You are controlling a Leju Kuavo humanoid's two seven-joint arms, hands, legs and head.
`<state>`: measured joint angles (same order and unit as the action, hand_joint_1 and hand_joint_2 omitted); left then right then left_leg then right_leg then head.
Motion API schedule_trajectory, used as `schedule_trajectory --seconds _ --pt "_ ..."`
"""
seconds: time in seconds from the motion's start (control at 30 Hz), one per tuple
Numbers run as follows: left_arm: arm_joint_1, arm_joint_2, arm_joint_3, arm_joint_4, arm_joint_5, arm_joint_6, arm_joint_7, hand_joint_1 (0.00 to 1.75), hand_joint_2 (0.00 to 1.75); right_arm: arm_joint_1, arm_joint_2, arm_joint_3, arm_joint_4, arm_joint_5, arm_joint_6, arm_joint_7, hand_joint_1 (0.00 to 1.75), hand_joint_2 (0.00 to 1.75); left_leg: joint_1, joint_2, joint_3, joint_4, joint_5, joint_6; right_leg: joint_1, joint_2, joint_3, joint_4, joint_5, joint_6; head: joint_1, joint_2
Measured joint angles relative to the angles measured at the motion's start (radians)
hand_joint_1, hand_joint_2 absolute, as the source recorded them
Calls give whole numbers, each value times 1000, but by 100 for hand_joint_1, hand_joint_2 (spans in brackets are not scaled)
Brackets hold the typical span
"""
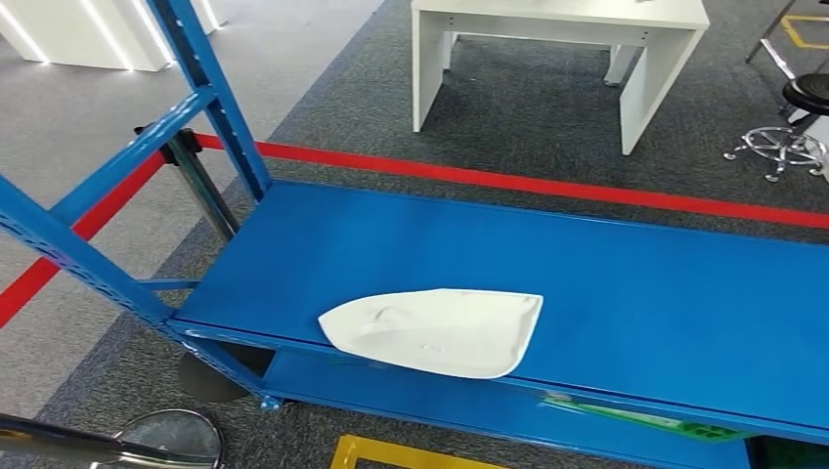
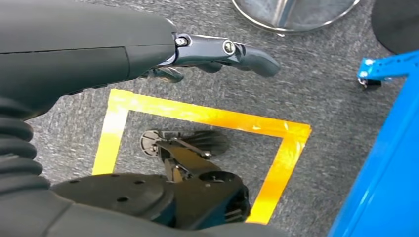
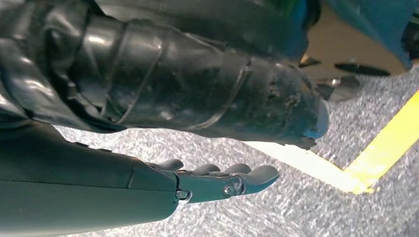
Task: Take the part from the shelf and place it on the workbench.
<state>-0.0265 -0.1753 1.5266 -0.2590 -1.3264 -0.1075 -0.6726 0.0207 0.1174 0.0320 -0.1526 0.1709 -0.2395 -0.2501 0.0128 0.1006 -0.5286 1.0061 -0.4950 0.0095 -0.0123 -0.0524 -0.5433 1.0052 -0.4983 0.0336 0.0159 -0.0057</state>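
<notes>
Lying flat on the blue shelf (image 1: 626, 293), the white part (image 1: 435, 332) tapers leftward; both hands hang spread, empty.

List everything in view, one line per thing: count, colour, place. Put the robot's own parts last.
part: one, white, lying flat at the front edge of the top shelf board.
shelf: one, blue metal, filling the middle of the head view.
floor tape line: one, red, on the grey carpet behind the shelf.
workbench: one, white, beyond the red line.
stool: one, black seat on a chrome base, right of the workbench.
floor square: one, yellow tape, on the carpet in front of the shelf.
left robot hand: one, dark grey, hanging over the carpet, holding nothing.
right robot hand: one, dark grey, hanging over the carpet, holding nothing.
</notes>
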Motion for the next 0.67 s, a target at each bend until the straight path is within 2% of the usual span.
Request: schedule_trajectory --seconds 0.03,0.1,0.17,0.2,0.23,0.27,0.3,0.33,0.37,0.4,0.43,0.5,0.6,0.67 --pt "-2 0 0 0 0 0 0 0 175 1 0 0 0 0 -1 0 0 0 2 4 4 -1 -1 -7 0 9 -1 -1 2 -8 -1 0" --pt "-4 0 0 0 0 0 0 0 175 2 0 0 0 0 -4 0 0 0 7 -24 0 21 -25 -19 -2 25 5 -7 8 -23 -5 0" --pt "-2 0 1 0 0 0 1 0 175 1 1 -1 0 0 -5 0 0 0 9 -71 -41 125 -89 -24 -4 42 10 -10 13 -33 -12 0" --pt "0 0 1 0 0 0 1 0 175 0 2 -1 0 0 -5 0 0 0 8 -84 -72 197 -123 -23 -3 53 9 -9 14 -36 -15 0" --pt "2 0 1 0 0 0 2 0 175 0 2 -1 0 0 -6 -1 0 0 7 -90 -100 258 -145 -23 -1 66 9 -9 15 -37 -17 0" --pt "3 0 1 0 0 0 3 0 175 0 2 -1 0 0 -6 -1 0 0 7 -92 -115 288 -146 -21 0 78 9 -9 15 -38 -18 0" --pt "4 0 1 0 0 0 3 0 175 1 2 -1 0 0 -8 0 0 0 7 -93 -115 281 -126 -18 2 88 10 -8 14 -38 -19 0" --pt "4 0 2 0 0 0 3 0 175 1 2 -1 0 0 -10 0 0 0 6 -94 -98 233 -88 -13 3 97 12 -8 14 -38 -20 0" --pt "3 0 2 0 0 0 3 0 175 2 2 -1 0 0 -13 0 0 0 5 -98 -71 162 -45 -7 4 105 14 -7 12 -38 -21 0" --pt "1 1 2 0 0 0 3 0 175 2 3 -2 0 0 -16 0 0 44 3 -104 -45 93 -13 -1 7 111 15 -4 10 -36 -22 0" --pt "0 1 2 0 0 -1 3 0 175 2 4 -2 0 0 -17 0 0 87 2 -110 -25 42 6 4 8 116 14 -2 8 -32 -24 0" --pt "-2 0 2 0 0 -1 3 0 175 1 4 -4 0 -6 -20 2 0 175 0 -116 -16 7 9 5 11 120 6 3 3 -29 -25 0" --pt "0 -2 2 0 0 0 4 0 175 3 4 -10 0 -20 -25 7 0 175 -2 -117 -16 4 8 3 8 116 -2 1 0 -37 -22 0" --pt "-1 -1 2 0 -1 2 7 0 175 1 4 -13 0 -24 -30 10 0 175 -3 -118 -16 4 7 4 7 115 -1 -2 1 -34 -20 0"
